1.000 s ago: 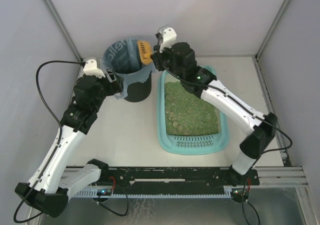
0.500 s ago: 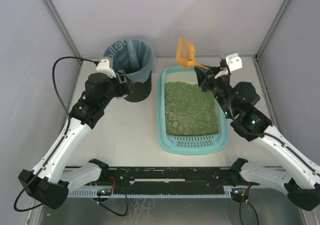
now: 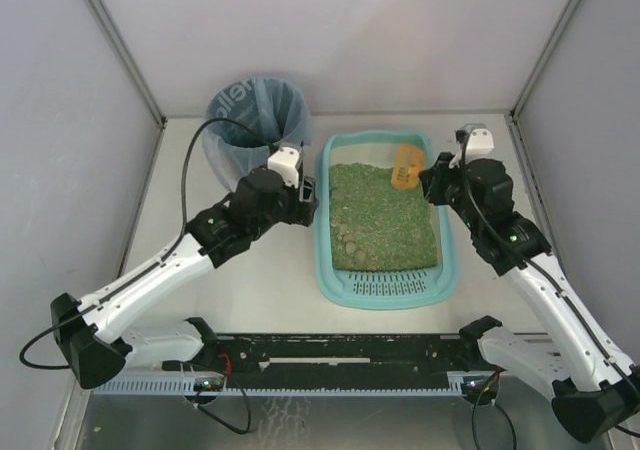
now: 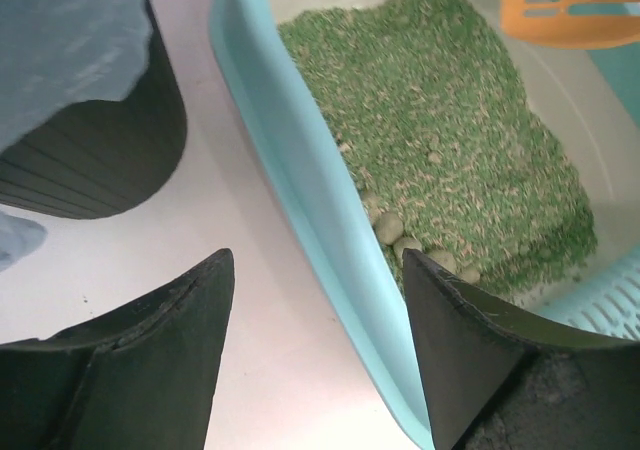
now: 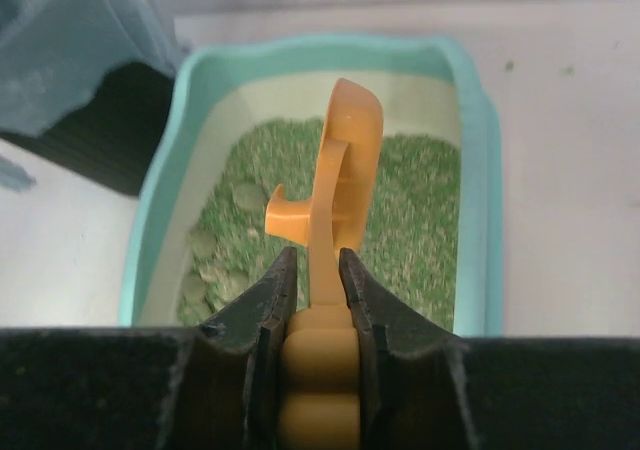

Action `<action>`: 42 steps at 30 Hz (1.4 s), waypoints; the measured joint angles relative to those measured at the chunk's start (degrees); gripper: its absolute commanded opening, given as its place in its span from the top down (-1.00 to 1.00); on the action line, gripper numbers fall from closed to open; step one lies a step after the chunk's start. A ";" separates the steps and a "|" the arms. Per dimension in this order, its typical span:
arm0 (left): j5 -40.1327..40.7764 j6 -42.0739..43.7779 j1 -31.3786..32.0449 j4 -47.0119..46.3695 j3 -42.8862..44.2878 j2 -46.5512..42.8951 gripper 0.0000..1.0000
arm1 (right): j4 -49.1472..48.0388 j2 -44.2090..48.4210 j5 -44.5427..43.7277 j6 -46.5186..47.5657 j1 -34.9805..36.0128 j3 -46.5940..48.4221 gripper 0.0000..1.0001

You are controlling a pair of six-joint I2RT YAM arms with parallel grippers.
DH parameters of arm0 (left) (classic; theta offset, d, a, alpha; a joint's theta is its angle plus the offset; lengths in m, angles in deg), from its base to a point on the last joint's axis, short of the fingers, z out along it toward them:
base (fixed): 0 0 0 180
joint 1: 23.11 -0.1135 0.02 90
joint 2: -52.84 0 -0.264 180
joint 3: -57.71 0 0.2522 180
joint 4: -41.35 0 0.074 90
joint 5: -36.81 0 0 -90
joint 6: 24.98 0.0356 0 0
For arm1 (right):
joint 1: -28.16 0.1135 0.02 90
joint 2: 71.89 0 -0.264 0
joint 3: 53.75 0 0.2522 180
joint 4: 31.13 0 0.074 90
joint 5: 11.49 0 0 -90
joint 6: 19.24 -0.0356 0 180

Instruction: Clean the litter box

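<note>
Top: litter box (image 3: 390, 288) right of tabletop (image 3: 250, 290) centre, green litter (image 3: 385, 210) with pale clumps (image 3: 350, 238) inside; blue-lined bin (image 3: 240, 110) far-left.
Left wrist: left claw (image 4: 318, 260) wide open, empty, over box rim.
Right wrist: right claw (image 5: 316, 258) pinching orange scoop (image 5: 345, 140) above litter.

The bin (image 3: 250, 110) stands left of the litter box (image 3: 322, 232), the scoop (image 3: 405, 166) over its far right corner.

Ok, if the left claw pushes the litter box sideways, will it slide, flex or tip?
The litter box probably slides rather than tips: it's wide, shallow, flat on the table. Its thin plastic rim may flex slightly. The litter likely adds weight, so expect some resistance.
</note>
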 measured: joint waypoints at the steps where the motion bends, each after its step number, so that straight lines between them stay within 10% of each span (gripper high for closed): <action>1: 0.28 0.42 1.25 0.37 0.00 0.37 -0.45 | 2.03 -0.68 0.83 0.04 0.00 0.07 1.00; 21: 3.87 1.51 2.69 0.74 0.00 -1.33 -0.45 | 26.14 -23.65 -8.35 1.09 9.55 8.44 1.00; 42: 4.33 1.97 2.69 0.74 0.00 -1.44 -0.45 | 13.00 -18.05 21.20 -5.86 -1.92 -0.52 1.00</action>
